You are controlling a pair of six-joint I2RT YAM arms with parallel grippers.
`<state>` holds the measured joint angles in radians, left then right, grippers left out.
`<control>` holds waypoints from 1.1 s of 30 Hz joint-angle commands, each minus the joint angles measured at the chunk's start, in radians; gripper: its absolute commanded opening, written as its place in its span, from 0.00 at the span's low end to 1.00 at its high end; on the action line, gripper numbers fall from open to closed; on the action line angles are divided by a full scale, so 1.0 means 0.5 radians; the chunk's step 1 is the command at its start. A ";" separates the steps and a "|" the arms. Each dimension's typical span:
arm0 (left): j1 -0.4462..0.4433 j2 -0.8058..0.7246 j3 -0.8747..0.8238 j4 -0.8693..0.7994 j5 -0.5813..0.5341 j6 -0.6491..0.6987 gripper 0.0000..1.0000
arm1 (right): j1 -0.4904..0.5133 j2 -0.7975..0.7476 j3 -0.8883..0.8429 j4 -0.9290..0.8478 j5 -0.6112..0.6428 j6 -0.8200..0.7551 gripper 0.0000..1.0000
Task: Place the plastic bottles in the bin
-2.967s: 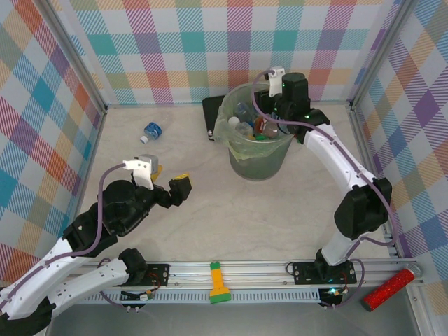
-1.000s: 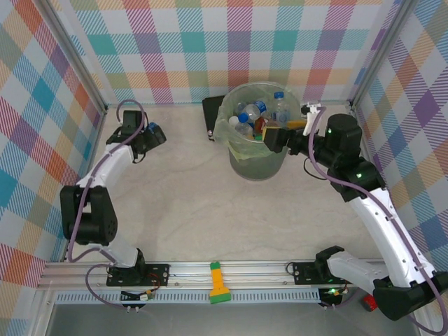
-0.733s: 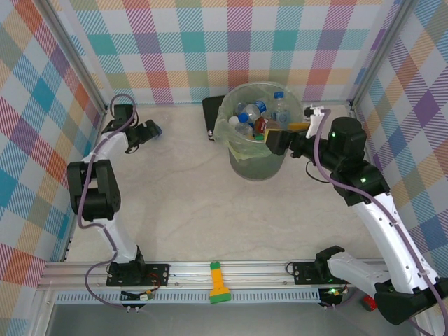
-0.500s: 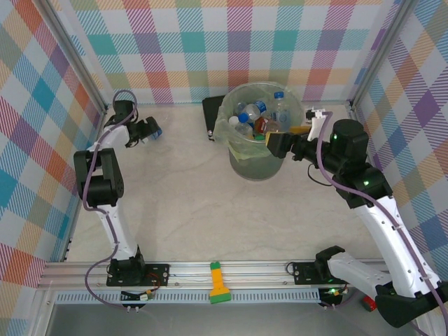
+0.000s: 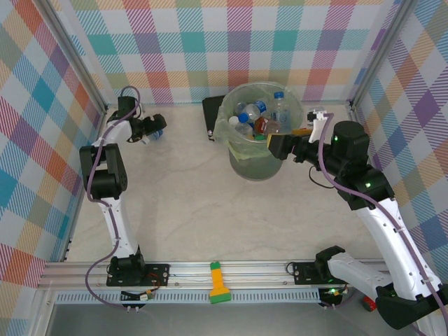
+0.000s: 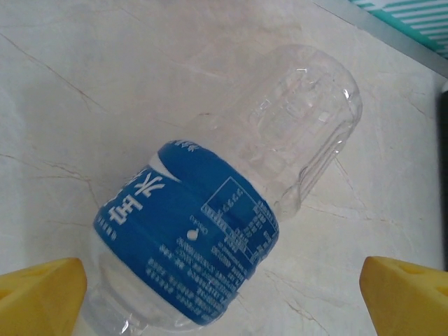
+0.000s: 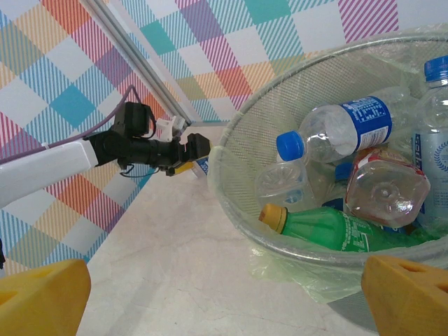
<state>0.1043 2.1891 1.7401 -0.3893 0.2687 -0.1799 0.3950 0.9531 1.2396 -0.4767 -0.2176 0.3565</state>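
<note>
Jaws spread and empty, the right gripper (image 5: 280, 145) hangs centre right beside the bin (image 5: 245, 166), which holds several bottles (image 7: 336, 133). Upper left, the left gripper (image 5: 150, 130), wide open, straddles a lying bottle (image 6: 210, 224) without touching it. Closing off-centre could squirt the slick cylinder away. Its blue label (image 6: 189, 238) bears white Chinese characters, and the fine print is unreadable.

The bottle (image 6: 210, 231) is glossy clear plastic, the table (image 6: 84, 91) smooth, matt, stone-patterned.

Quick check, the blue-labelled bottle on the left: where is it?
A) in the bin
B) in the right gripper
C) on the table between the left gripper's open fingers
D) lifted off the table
C: the blue-labelled bottle lies on its side on the table, between the fingertips of the open left gripper.
</note>
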 commanded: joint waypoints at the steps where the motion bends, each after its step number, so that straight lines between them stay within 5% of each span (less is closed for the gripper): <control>1: -0.036 -0.071 -0.091 -0.030 0.084 0.059 1.00 | 0.011 -0.009 0.040 0.016 0.014 0.036 0.99; 7: -0.077 -0.126 -0.202 -0.043 0.006 0.132 0.95 | 0.011 -0.027 0.009 0.027 0.013 0.048 0.99; 13: -0.092 -0.089 -0.207 -0.070 0.004 0.151 0.80 | 0.011 -0.038 0.000 0.031 0.006 0.064 0.99; 17: -0.115 -0.063 -0.192 -0.068 0.001 0.151 0.67 | 0.012 -0.049 -0.006 0.029 0.004 0.078 0.99; 19: -0.123 -0.060 -0.187 -0.072 -0.002 0.151 0.52 | 0.011 -0.049 -0.006 0.026 0.006 0.082 0.99; 24: -0.127 -0.074 -0.210 -0.055 -0.014 0.142 0.47 | 0.011 -0.048 -0.006 0.035 0.003 0.090 0.99; 31: -0.132 -0.120 -0.255 -0.051 0.010 0.128 0.12 | 0.011 -0.032 -0.006 0.050 -0.012 0.098 0.99; 33: -0.137 -0.150 -0.271 -0.042 0.013 0.116 0.10 | 0.012 -0.033 -0.006 0.051 -0.019 0.098 0.99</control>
<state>0.0414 2.1738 1.6264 -0.3965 0.2687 -0.1177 0.3950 0.9451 1.2396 -0.4728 -0.2180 0.3893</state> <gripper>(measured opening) 0.172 0.990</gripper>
